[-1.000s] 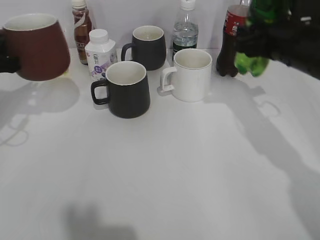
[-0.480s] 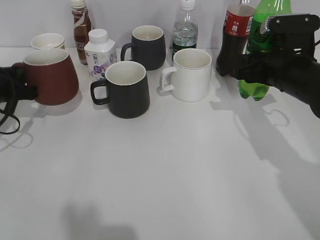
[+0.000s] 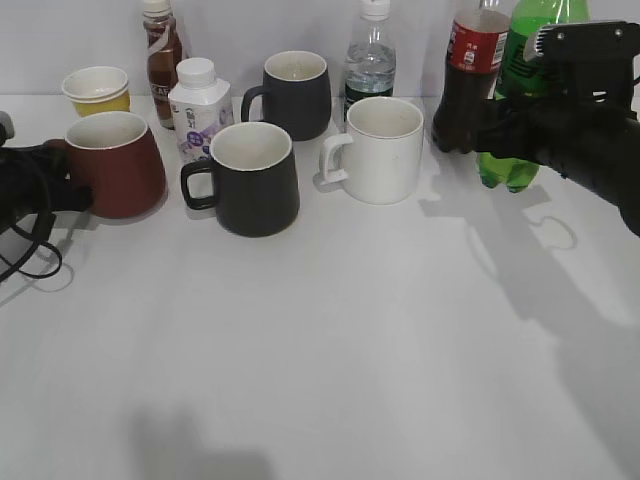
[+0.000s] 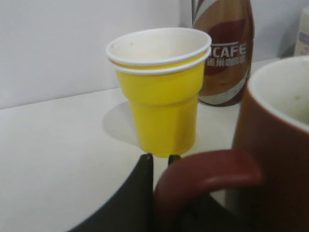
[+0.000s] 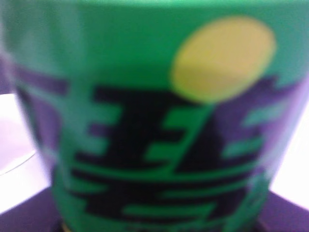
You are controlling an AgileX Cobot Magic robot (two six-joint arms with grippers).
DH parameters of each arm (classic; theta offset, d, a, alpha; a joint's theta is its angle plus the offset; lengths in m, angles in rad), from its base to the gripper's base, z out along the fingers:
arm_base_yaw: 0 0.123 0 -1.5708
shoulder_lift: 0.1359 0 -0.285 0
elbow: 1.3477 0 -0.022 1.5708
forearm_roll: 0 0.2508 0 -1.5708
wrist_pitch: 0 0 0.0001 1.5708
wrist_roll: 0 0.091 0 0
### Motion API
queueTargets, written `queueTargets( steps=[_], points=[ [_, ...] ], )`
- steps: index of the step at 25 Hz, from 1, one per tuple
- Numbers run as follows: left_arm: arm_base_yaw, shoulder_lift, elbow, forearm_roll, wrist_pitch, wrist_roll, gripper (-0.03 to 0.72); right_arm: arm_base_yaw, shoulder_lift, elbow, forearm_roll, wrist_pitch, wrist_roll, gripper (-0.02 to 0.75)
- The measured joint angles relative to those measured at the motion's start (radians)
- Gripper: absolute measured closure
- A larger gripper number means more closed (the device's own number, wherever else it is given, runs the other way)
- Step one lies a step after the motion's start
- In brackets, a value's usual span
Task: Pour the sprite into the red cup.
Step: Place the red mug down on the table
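Since half a second ago, the red cup point(image 3: 115, 163) has settled lower and slightly rightward onto the desk point(image 3: 330, 340) at the far left, uncovering the yellow paper cup point(image 3: 96, 89) behind it, while the sprite point(image 3: 522, 95) has come down and its base now looks to rest on the desk beside the cola bottle point(image 3: 468, 80). The sprite stands upright, translucent green; its cap is cut off by the top edge, and its middle is hidden by the right tool point(image 3: 505, 130), which is clamped around the bottle. Up close the right wrist view shows only a blurred green label point(image 5: 154, 121) with dark characters and a yellow spot. The red cup is squat, dark red-brown, off-white inside, wider at the base; its loop handle point(image 4: 207, 176) is pinched by the left tool point(image 4: 159, 162), whose dark fingers show at the cup's left side. Between cup and bottle stand two black mugs point(image 3: 250, 180), a white mug point(image 3: 378, 150), a milk carton point(image 3: 198, 105) and a water bottle point(image 3: 371, 60).
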Motion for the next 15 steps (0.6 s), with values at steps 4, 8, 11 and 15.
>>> queueTargets(
  steps=[4, 8, 11, 15],
  points=[
    [0.0, 0.022, -0.023, 0.001, -0.001, 0.001, 0.627, 0.0, 0.0, 0.0, -0.002, -0.002, 0.0, 0.345],
    [0.0, 0.031, -0.025, 0.001, -0.001, -0.001, 0.624, 0.0, 0.0, 0.0, -0.003, -0.002, -0.001, 0.345],
    [0.0, 0.031, -0.025, 0.006, -0.021, -0.008, 0.569, 0.0, 0.0, 0.0, -0.003, -0.002, -0.001, 0.345],
    [0.0, 0.031, -0.029, 0.014, -0.018, -0.015, 0.414, 0.0, 0.0, 0.0, -0.015, -0.003, -0.001, 0.345]
  ],
)
